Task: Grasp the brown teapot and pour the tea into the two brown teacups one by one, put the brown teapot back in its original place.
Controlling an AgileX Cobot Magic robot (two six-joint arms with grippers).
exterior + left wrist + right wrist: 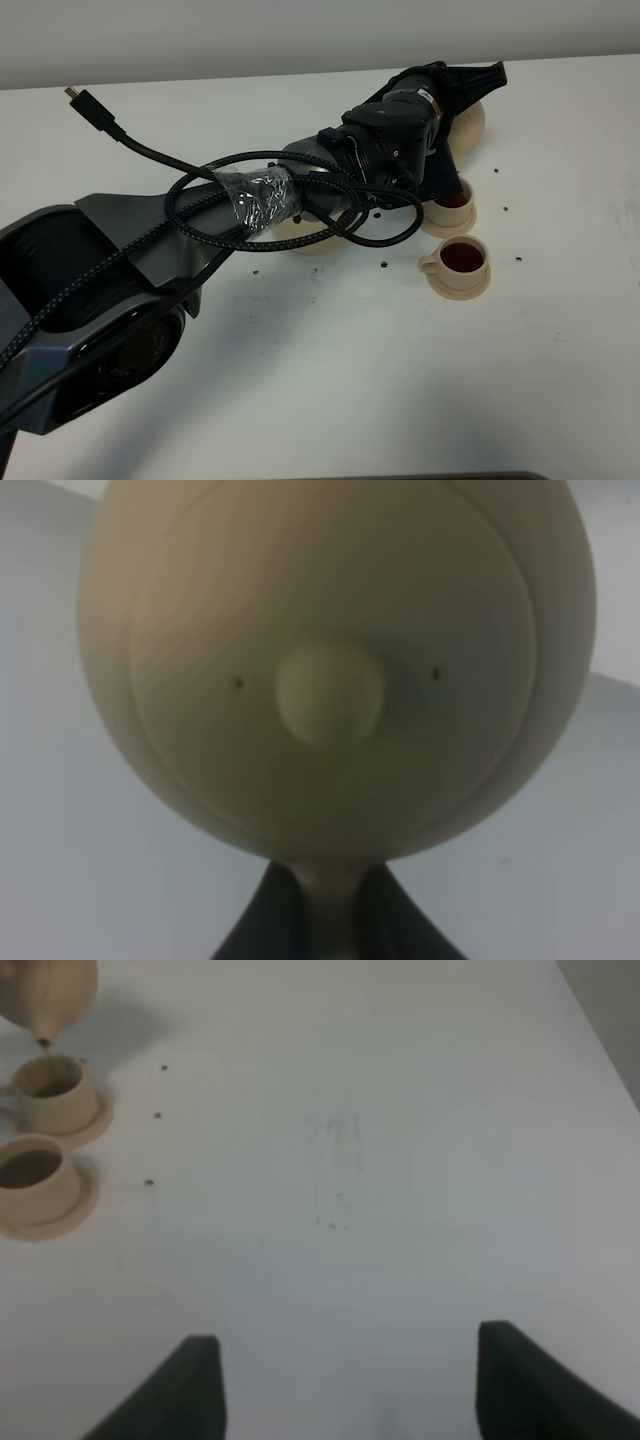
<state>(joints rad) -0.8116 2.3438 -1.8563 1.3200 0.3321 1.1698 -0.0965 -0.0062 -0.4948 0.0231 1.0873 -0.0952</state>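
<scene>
Smooth round tan teapot (pixel 200 600), knobbed lid, loop handle pinched in left gripper (pixel 328 920), spout above saucered teacup (pixel 50 1088), right gripper (pixel 350 1380) spread wide.

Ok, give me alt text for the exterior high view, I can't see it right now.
The left arm reaches across the white table, its end effector holding the brown teapot over the far teacup. The near teacup, on its saucer, holds dark tea. A wider saucer shows partly beneath the arm.
</scene>
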